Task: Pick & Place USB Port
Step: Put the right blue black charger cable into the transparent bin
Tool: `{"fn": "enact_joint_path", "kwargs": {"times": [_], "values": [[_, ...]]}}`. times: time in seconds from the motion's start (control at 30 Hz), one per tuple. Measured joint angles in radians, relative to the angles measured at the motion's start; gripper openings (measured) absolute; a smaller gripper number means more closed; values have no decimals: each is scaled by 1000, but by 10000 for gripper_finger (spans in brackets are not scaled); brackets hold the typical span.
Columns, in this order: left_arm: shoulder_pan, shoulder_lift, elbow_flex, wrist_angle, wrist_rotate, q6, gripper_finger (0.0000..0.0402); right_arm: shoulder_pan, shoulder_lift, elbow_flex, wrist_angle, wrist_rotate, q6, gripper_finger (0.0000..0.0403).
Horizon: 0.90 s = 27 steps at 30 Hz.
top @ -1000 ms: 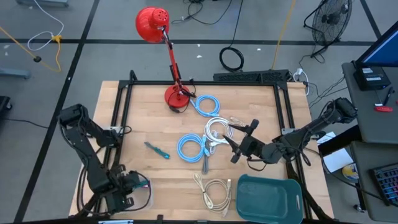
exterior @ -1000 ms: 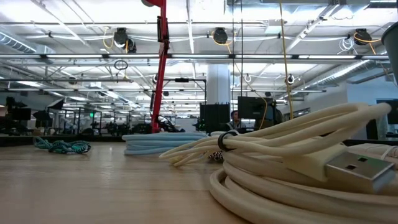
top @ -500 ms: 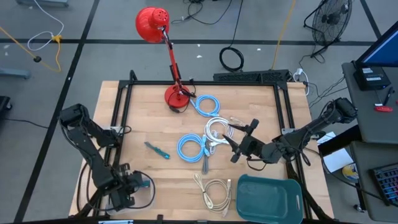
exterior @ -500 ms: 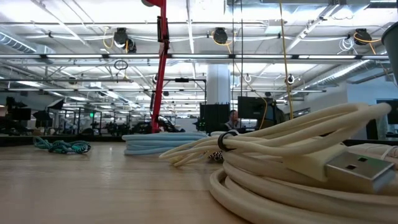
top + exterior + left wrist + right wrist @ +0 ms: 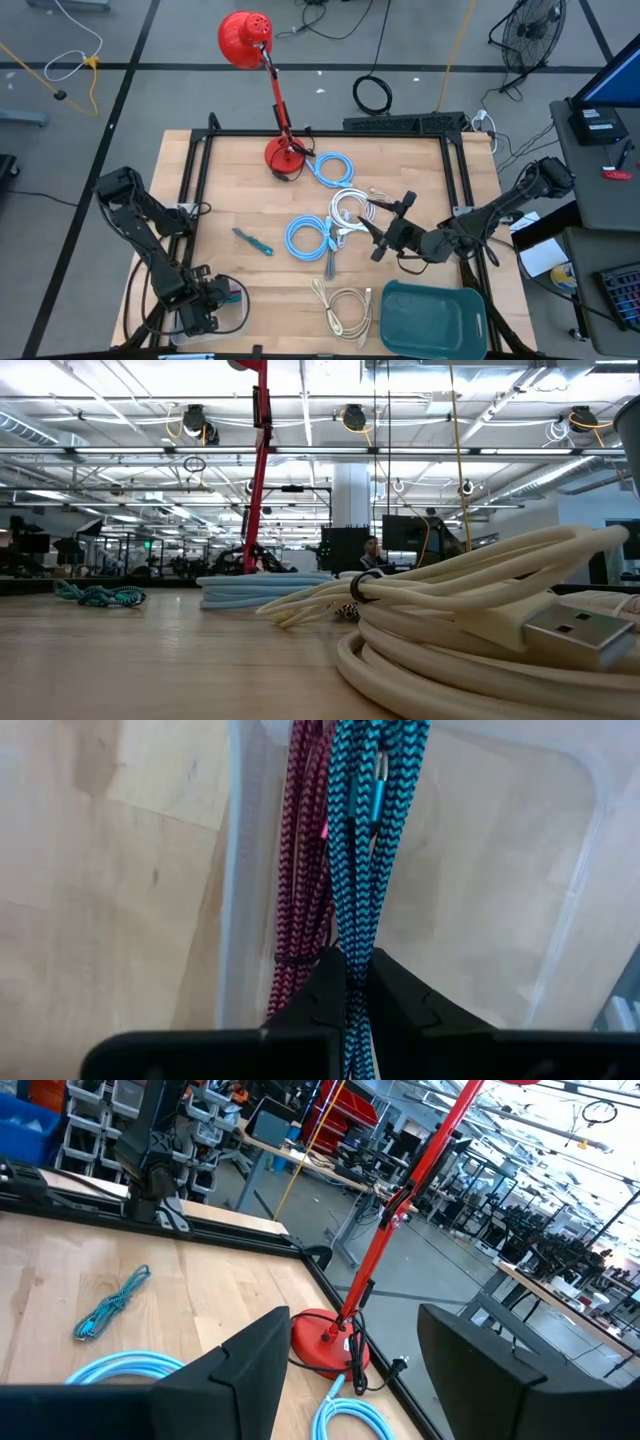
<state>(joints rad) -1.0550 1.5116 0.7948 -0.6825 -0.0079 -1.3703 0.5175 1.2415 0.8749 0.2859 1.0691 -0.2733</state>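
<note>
My left gripper (image 5: 220,298) is at the table's near left corner, shut on a teal braided USB cable (image 5: 365,810) above a clear bin (image 5: 235,870). A red braided cable (image 5: 305,850) lies inside that bin. My right gripper (image 5: 385,228) hovers open over the table's middle right, above a white cable coil (image 5: 349,209). Two light blue coils (image 5: 308,236) (image 5: 331,168), a second teal cable (image 5: 252,241) and a cream cable bundle (image 5: 345,306) lie on the wood. The cream bundle's USB plug (image 5: 575,630) shows at the low view's right edge. My left gripper pinches the teal cable bundle (image 5: 352,955) between its two fingers (image 5: 310,1005), which lie across several strands. The cable runs on from the fingers over the clear bin; whether its far end rests in the bin I cannot tell.
A red desk lamp stands with its base (image 5: 284,155) at the table's far side and its pole (image 5: 258,470) rising in the low view. A dark teal bin (image 5: 430,318) sits at the near right corner. A black frame (image 5: 320,133) borders the table.
My left gripper has moved down a little, carrying the teal cable with it. The right arm has kept still.
</note>
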Motion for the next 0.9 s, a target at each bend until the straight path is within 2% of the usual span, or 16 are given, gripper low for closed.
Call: {"fn": "enact_joint_path", "kwargs": {"times": [0.1, 0.33, 0.9], "values": [[0, 0, -6, 4, 5, -20, 23, 0, 0, 0, 0, 0, 0, 212], [0, 0, -7, -1, 8, -67, 79, -1, 0, 0, 0, 0, 0, 212], [20, 0, 26, -8, 11, -79, 60, -11, 0, 0, -4, 3, 21, 212]]}}
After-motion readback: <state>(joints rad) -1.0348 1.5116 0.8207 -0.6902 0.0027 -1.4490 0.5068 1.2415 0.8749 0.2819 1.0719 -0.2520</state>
